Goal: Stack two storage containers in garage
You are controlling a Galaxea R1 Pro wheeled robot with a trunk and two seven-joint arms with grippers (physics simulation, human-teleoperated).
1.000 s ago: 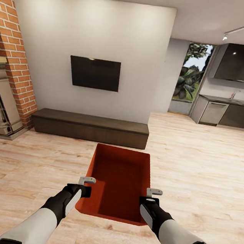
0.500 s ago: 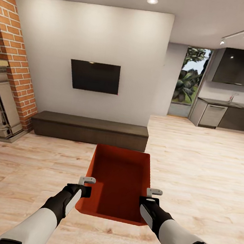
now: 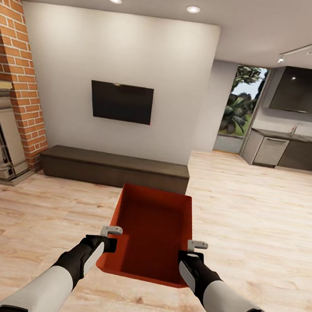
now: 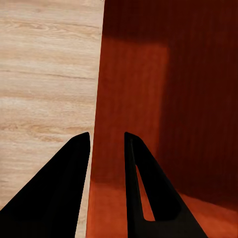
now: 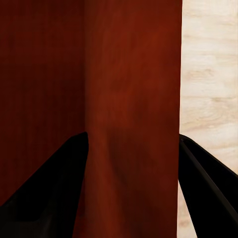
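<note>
While carried, storage container [image 3: 151,234] hangs between left gripper [image 3: 109,239] and right gripper [image 3: 193,253], jaws straddling side walls; clamped or loose, cannot tell. Risk: wall slips out, box drops onto wood floor [image 3: 264,231].

Bright, even light from ceiling spotlights [image 3: 193,9]; soft shadows, slightly blurry renders.

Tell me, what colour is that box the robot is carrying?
Orange-red, plain all over; the storage container shows best in the head view.
</note>
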